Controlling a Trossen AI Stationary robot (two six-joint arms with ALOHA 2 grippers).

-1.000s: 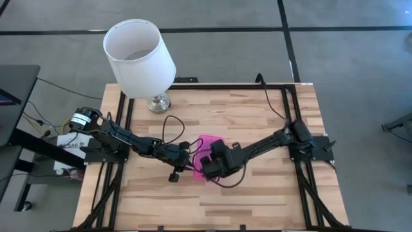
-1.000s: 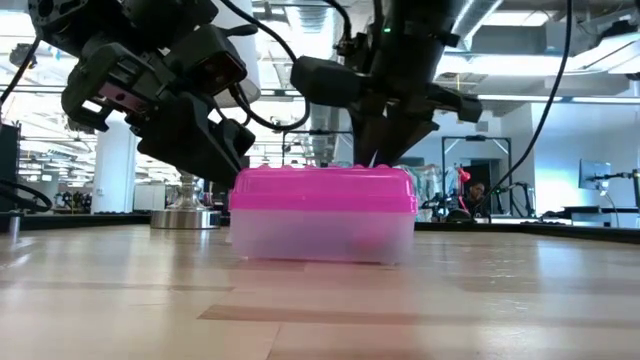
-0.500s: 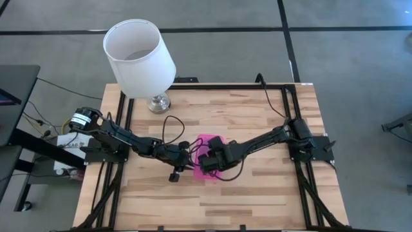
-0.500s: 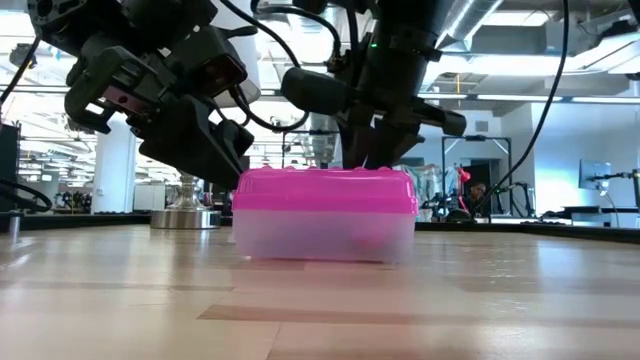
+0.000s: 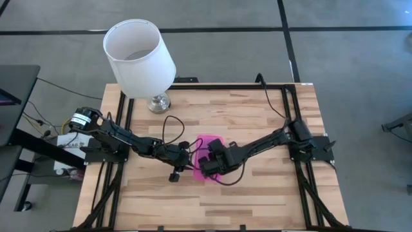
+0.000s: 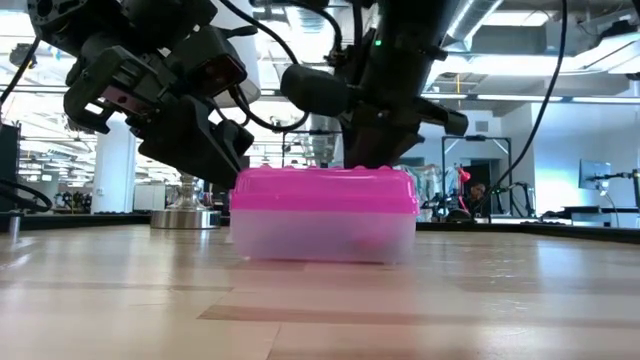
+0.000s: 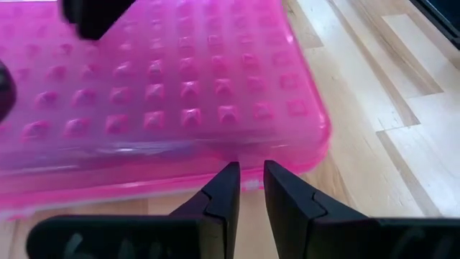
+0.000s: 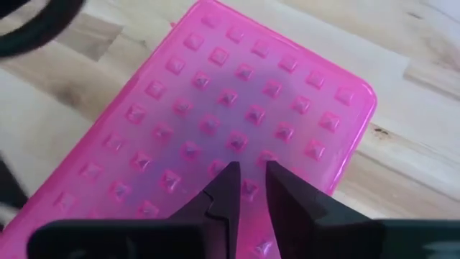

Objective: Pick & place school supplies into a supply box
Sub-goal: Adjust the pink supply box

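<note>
The supply box (image 6: pixel 322 215), with a clear base and a studded pink lid, stands shut on the wooden table at its middle; it also shows in the high view (image 5: pixel 206 142). My left gripper (image 7: pixel 246 181) is slightly open at the box's left side (image 5: pixel 190 156). My right gripper (image 8: pixel 249 178) is shut over the lid (image 5: pixel 206 167). No loose pens, pencils or scissors show on the table. The clouded base hides what lies inside. My left gripper has its slightly parted fingertips at the lid's rim (image 7: pixel 248 160) on the box's left side, near a corner. The fingers (image 6: pixel 225 160) come slanting down from the table's left. The box stands flat on the table. My right gripper has its shut fingertips on the studded top of the lid (image 8: pixel 248 155), toward one end. The fingers (image 6: pixel 372 160) come from above, pointing down. The box stands flat on the table under them.
A white lampshade on a metal foot (image 5: pixel 158 102) stands at the table's far left; the foot shows behind the box in the low view (image 6: pixel 185 212). Black frame rails run along the table's left and right edges (image 5: pixel 302 187). Bare wood lies near and far of the box.
My right gripper has shifted a little over the lid, first toward the table's left and then partly back, staying low on it. The box has stayed in place.
</note>
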